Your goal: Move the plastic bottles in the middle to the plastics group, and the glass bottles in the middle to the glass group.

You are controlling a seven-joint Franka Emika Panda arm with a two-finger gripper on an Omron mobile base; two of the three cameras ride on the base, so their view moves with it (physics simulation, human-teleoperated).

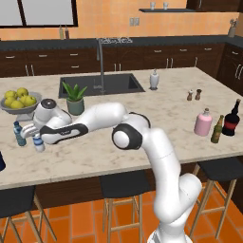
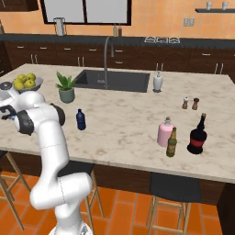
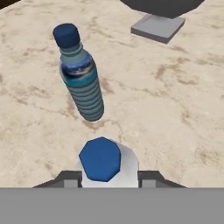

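Hand view: tool grips clear bottle beside teal water bottle; base views: navy bottle remains mid-surface; olive bottle already among glass.

Small bottle beside water bottle on counter, fruit bowl behind

No text, brand or number can be read on any bottle label here.
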